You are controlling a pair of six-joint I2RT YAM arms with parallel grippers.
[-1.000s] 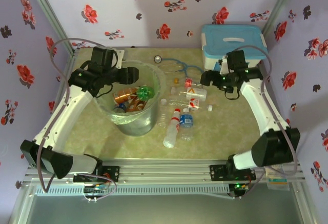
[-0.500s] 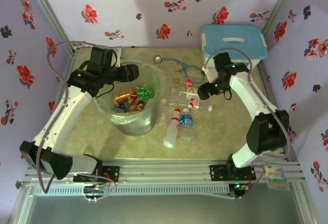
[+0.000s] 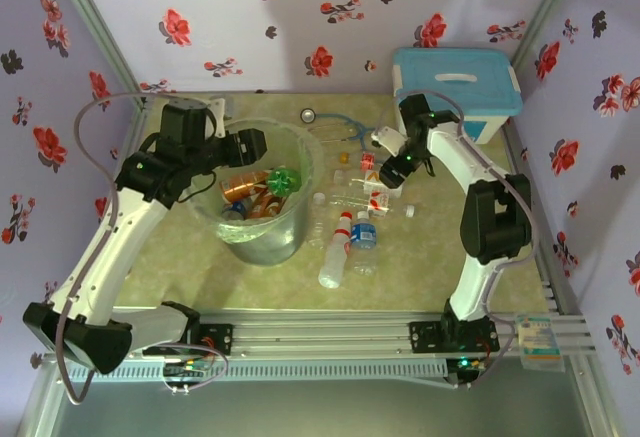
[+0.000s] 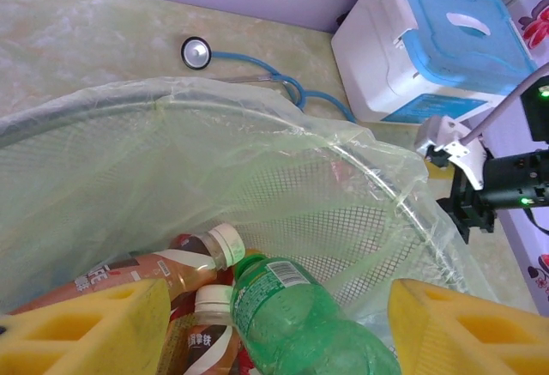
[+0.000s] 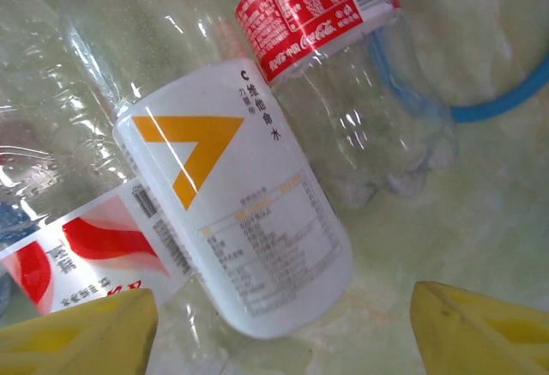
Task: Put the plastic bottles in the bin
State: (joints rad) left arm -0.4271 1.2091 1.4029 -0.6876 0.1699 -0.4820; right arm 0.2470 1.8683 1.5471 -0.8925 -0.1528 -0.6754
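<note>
Left gripper point(image 4: 274, 311) hangs over the bin point(image 3: 262, 239) at 9 o'clock, fingers wide and empty. The bottles point(image 3: 260, 191) inside are half hidden by the liner point(image 4: 283, 160). Right gripper point(image 5: 283, 311) at 1 o'clock has wide fingers flanking a white-labelled bottle point(image 5: 240, 220); its neighbours are cut off.

On red label of clear bottle point(image 5: 343, 92): white Coca-Cola script, barcode. On white bottle point(image 5: 249, 220): orange triangle, letter C, 维他命水; fine print illegible. On red-white labelled bottle point(image 5: 86, 255): barcode, large characters cut off, unreadable.
</note>
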